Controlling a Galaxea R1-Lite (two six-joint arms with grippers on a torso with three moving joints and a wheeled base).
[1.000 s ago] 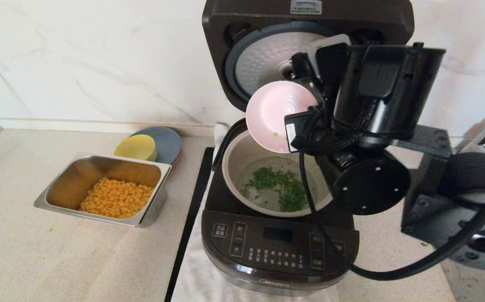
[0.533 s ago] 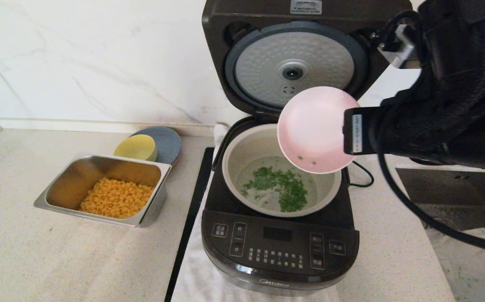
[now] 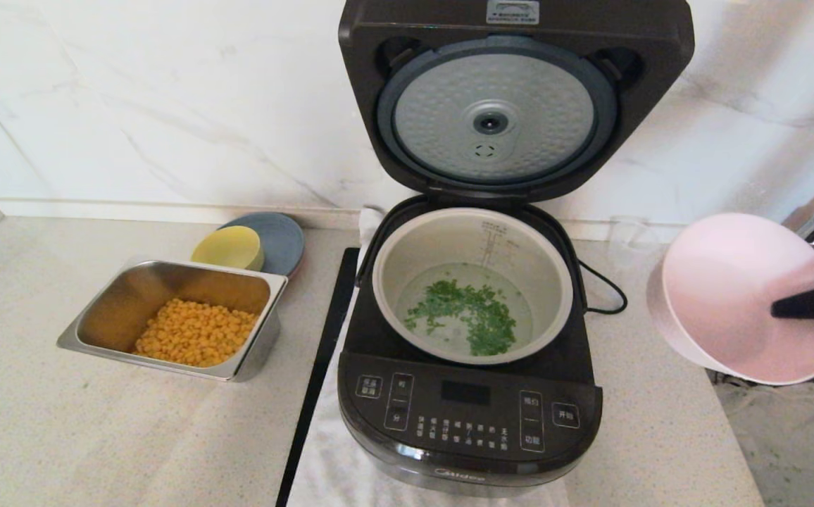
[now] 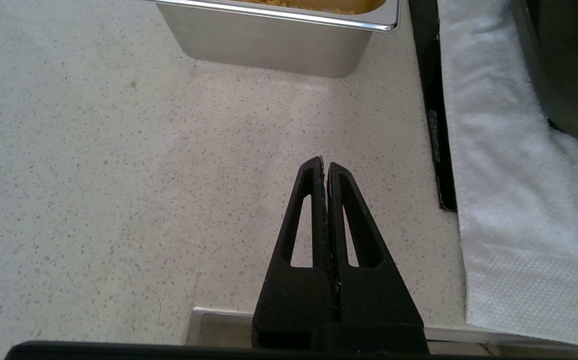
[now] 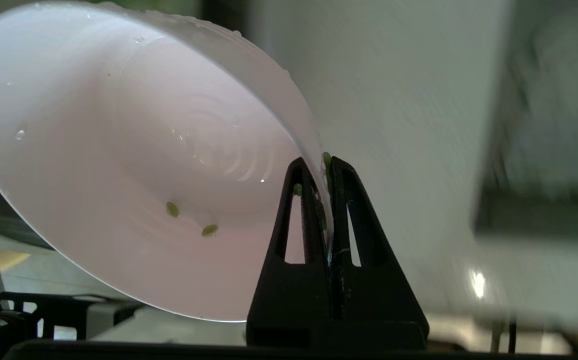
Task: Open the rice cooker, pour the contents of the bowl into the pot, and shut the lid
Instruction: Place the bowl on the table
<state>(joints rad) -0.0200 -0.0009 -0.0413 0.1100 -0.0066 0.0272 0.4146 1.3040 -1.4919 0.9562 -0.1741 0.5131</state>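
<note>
The black rice cooker (image 3: 469,415) stands open, its lid (image 3: 498,113) raised upright with the dimpled silver disc facing me. Chopped green herbs (image 3: 467,313) lie in shallow water at the bottom of the grey pot (image 3: 393,282). My right gripper (image 5: 323,165) is shut on the rim of the pale pink bowl (image 3: 745,299), which hangs tilted at the far right, off to the side of the cooker. Only a few green bits (image 5: 209,230) cling inside the bowl (image 5: 119,165). My left gripper (image 4: 325,165) is shut and holds nothing, low over the counter in front of the steel tray.
A steel tray (image 3: 97,320) of yellow corn kernels sits left of the cooker, with a yellow bowl (image 3: 227,248) on a blue plate (image 3: 284,236) behind it. A white towel (image 4: 509,190) lies under the cooker. A sink area lies at the right past the counter edge (image 3: 720,415).
My right arm has swung the pink bowl from above the pot to the far right, clearing the open cooker. The herbs in the pot and the raised lid have not moved.
</note>
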